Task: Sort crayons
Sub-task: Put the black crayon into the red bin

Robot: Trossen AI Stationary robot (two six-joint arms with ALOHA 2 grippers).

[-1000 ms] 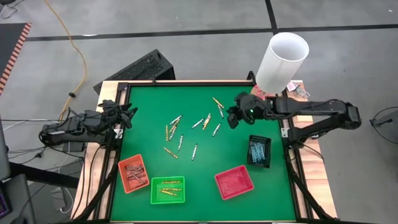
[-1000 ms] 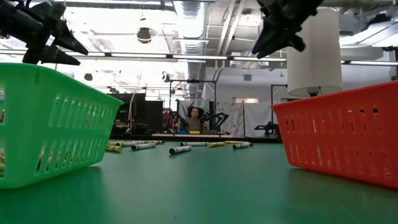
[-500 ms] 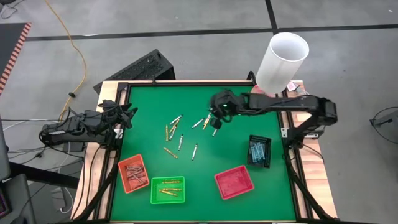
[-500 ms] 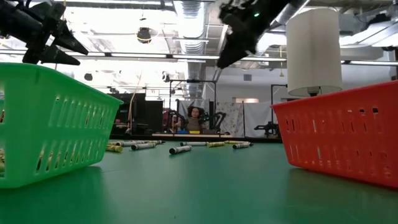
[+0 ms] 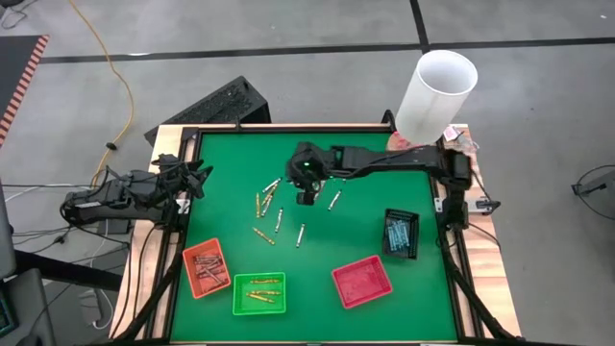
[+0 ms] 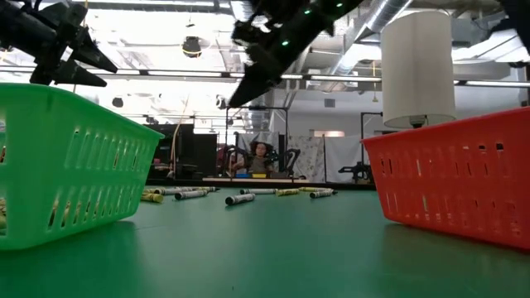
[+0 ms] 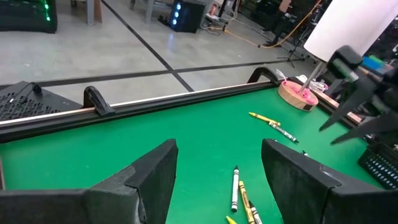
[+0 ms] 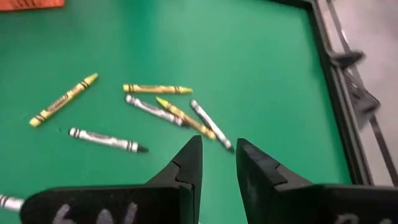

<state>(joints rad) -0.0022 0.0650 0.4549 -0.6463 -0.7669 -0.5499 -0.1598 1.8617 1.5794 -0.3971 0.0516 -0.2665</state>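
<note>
Several loose crayons (image 5: 270, 199), yellow-gold and silvery, lie flat on the green mat (image 5: 231, 154) near its middle. They also show in the right wrist view as crayons (image 8: 153, 108) just ahead of the fingers. My right gripper (image 5: 306, 199) hangs above the mat beside this scatter, tilted down, open by a narrow gap (image 8: 217, 148) with nothing in it. My left gripper (image 5: 200, 179) waits at the table's left edge, open wide (image 7: 217, 155) and empty. Reddish-brown crayons lie in the orange tray (image 5: 206, 267), yellow ones in the green tray (image 5: 258, 293), and light blue ones in the black tray (image 5: 400, 234).
A red tray (image 5: 362, 281) stands at the near right. A tall white cylinder (image 5: 437, 88) rises at the far right corner, beside a pink disc (image 7: 297, 94). A black raised frame (image 5: 288, 126) rims the mat. A black box with a perforated top lies beyond the far left corner.
My right gripper has swung from the table's far right toward the left, sinking a little and rolling about its own axis. It now hangs over the loose crayons at the middle. Its finger gap looks unchanged. No crayon has moved.
</note>
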